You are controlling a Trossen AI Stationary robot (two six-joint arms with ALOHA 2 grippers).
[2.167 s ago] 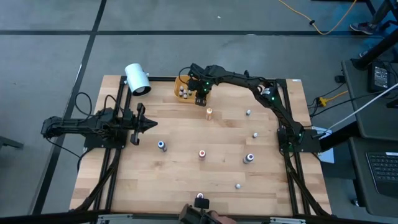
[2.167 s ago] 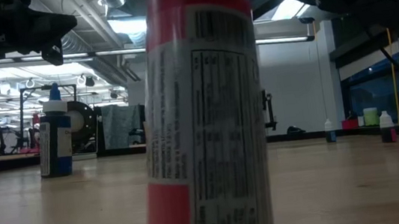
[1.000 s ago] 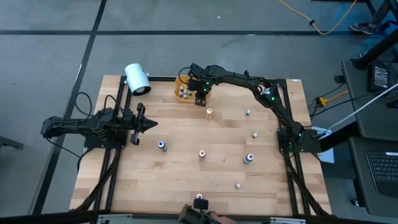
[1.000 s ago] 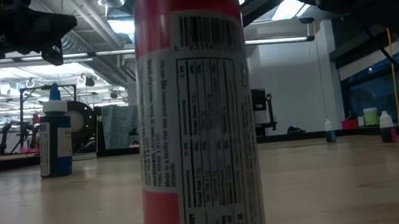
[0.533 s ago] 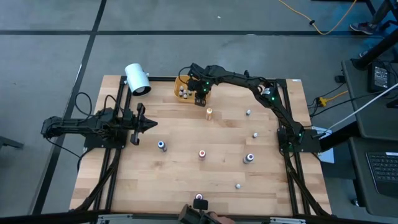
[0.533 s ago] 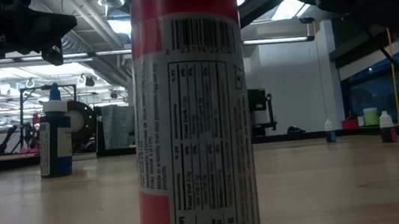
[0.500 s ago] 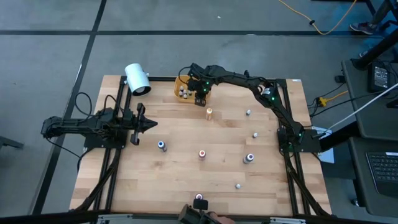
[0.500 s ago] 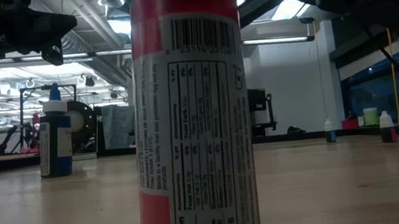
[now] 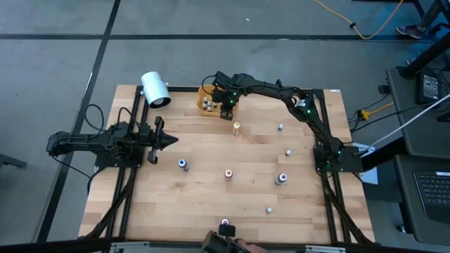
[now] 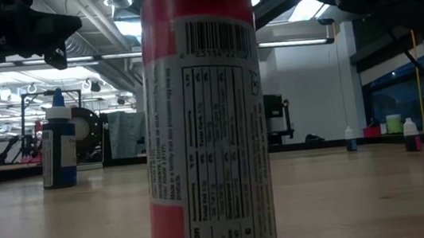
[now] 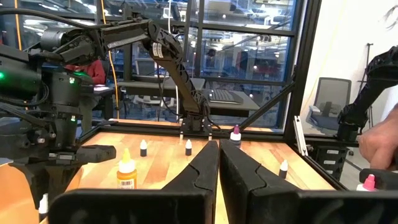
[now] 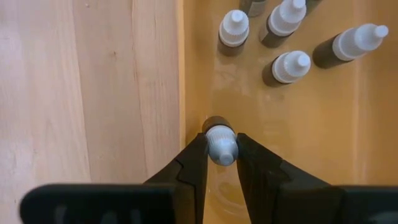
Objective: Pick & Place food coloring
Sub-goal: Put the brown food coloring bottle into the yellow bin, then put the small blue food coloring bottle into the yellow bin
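Right claw (image 12: 221, 149): clenched on the white cap of a small dropper bottle (image 12: 220, 144), held upright over the floor of the yellow-orange bin (image 12: 323, 124), just inside the bin's wall on the tabletop side. In the high view this claw (image 9: 226, 107) sits at the bin (image 9: 204, 93) near the far edge of the tabletop (image 9: 204, 197).

Left claw (image 11: 219, 163): closed on nothing, fingers pressed together — the arm waits at the left side of the tabletop (image 9: 156, 140).

Already in the bin: at least five bottles (image 12: 291, 65) stand on the bin floor beyond the held one; whether more sit outside that view cannot be told.

In hand: one bottle, seemingly low in the bin but not yet let go; whether its base touches the floor is hidden by its own cap.

Left on the tabletop: an orange bottle (image 9: 237, 127) nearest the bin, a blue-capped one (image 9: 183, 164), a red-capped one (image 9: 228, 173), a purple-capped one (image 9: 281, 178), three small pale ones (image 9: 280, 127) toward the right side, and a red bottle (image 9: 226, 224) at the near edge — it fills the low view (image 10: 200, 120).

Progress: judged under way, roughly a third done — a handful binned, about eight left to fetch.

Other: a white cylinder (image 9: 155, 88) lies at the far left corner, not part of the job.
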